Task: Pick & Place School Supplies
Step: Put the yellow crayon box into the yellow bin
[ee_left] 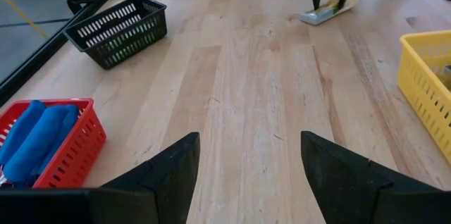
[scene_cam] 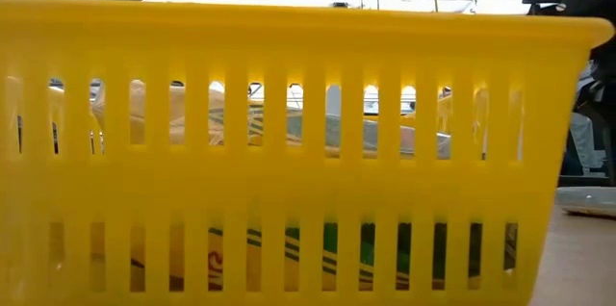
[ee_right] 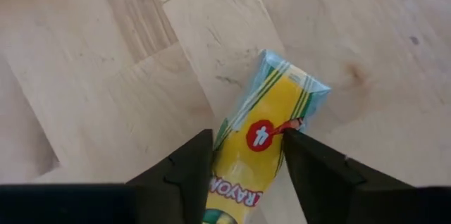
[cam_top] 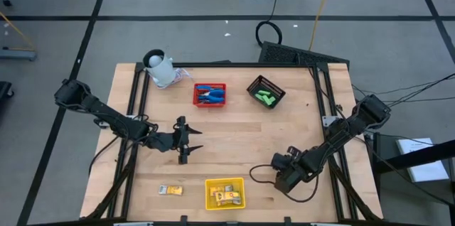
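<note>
- Right now the right gripper [ee_right: 243,171] is down at the tabletop near the right front of the table [cam_top: 234,141], its two fingers either side of a yellow crayon packet [ee_right: 264,143] lying flat on the wood.
- Fingers are at the packet's two long edges, but I can't say for sure whether the grip has set, so the packet counts as straddled, not lifted.
- Over on the other side, the left gripper [ee_left: 246,175] hangs above the middle of the table with its fingers spread apart and nothing between them. It's waiting.
- Where the supplies lie: blue-handled tools [cam_top: 208,95] sit in the red basket [cam_top: 210,86], green blocks [cam_top: 266,99] in the black basket [cam_top: 273,83], several packets [cam_top: 226,197] already in the yellow basket [cam_top: 223,182] at the front edge, and one more stray packet [cam_top: 170,190] on the bare wood just left of it.
- Risk one, as I judge it: the packet lies at a slant to the fingers, so a squeeze could twist it or pop it out sideways.
- Risk two: it's a thin cardboard box, and the fingers seem to straddle only one end, so on the lift it could droop and slip free.
- Risk three: the yellow basket has tall slotted walls, so a low carry could catch the packet on the rim and knock it loose.
</note>
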